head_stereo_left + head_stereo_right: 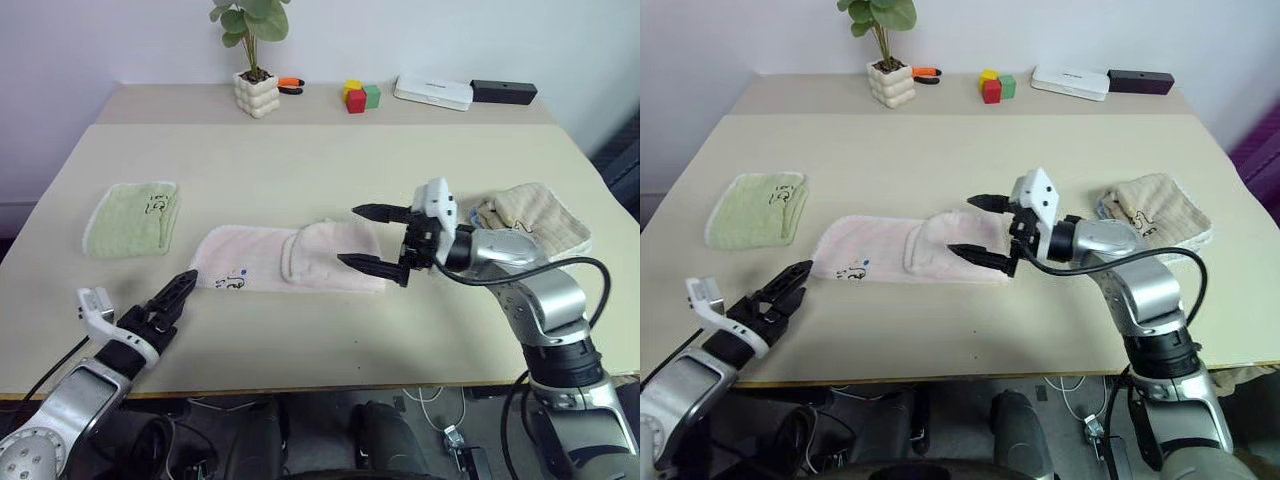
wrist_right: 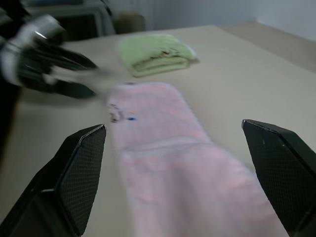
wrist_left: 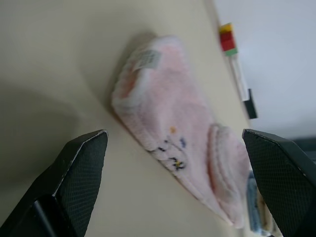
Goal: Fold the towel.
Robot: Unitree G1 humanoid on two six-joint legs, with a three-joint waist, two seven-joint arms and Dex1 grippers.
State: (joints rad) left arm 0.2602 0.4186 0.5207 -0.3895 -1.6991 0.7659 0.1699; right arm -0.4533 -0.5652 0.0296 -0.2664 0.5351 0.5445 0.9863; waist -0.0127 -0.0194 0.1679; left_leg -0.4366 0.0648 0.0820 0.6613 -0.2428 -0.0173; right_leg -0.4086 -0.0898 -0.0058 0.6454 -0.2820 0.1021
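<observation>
Towel: the pale pink terry towel is lying flat as a long strip in the middle of the beige table; its right end is lying doubled back over itself, making a thicker layer; a small dark print is showing near its left end; the edge is looking white and scalloped.
Right gripper: the right gripper is hovering over the towel's folded right end, pointing toward the robot's left; its two black fingers are standing wide apart, holding nothing.
Left gripper: the left gripper is sitting low near the table's front edge, just beside the towel's left end, pointing forward; its fingers are spread apart and gripping nothing.
Neighbours: a folded light green towel is lying to the left; a beige towel is lying to the right; both are looking soft and looped.
</observation>
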